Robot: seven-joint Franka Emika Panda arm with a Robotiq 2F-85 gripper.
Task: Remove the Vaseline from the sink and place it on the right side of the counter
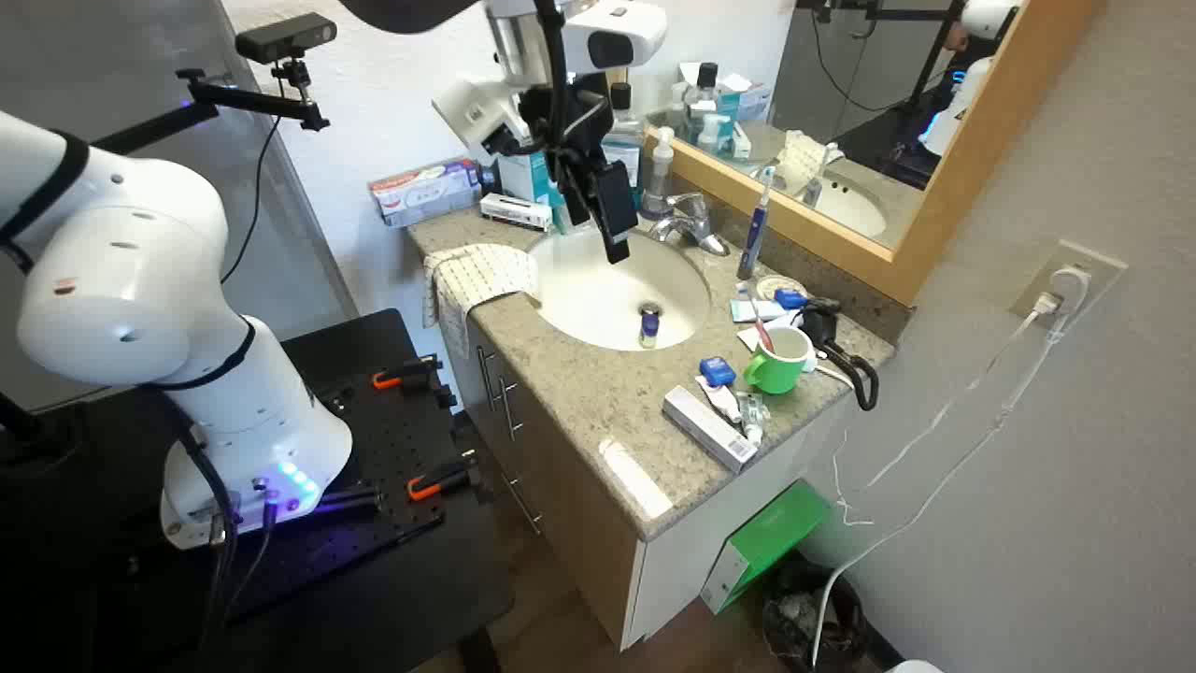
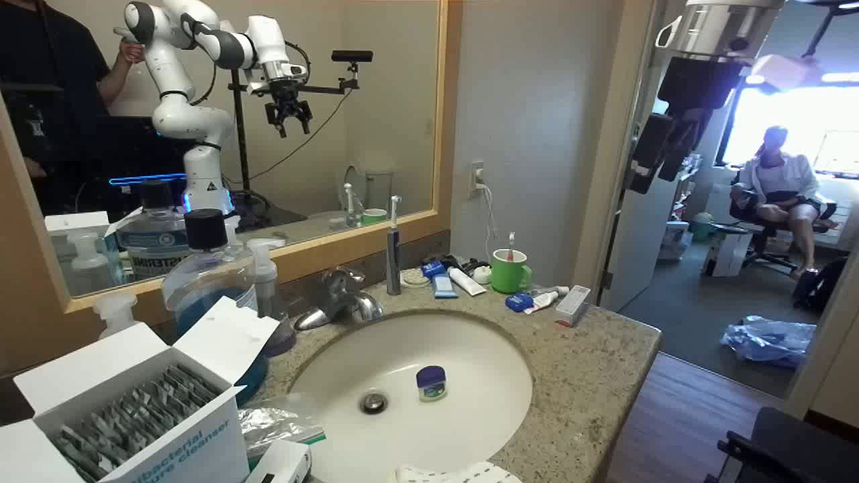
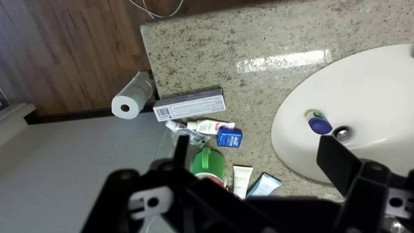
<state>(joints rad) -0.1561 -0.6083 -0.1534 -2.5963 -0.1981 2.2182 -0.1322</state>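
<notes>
Inside the sink, near its drain, sits the purple-capped Vaseline jar, while higher than the sink the gripper hangs with its fingers spread wide apart.

1. I see a green mug with a toothbrush in it.
2. Near it I find a blue case just beside a small white tube; a long carton lies near them.
3. An electric toothbrush stands upright near the wood-framed mirror.
4. I see an open white box packed with sachets, near a black-capped bottle.
5. A patterned cloth hangs partly down.
6. Low down I find a green box beside a black bin.
7. Farther off I see a seated person.
</notes>
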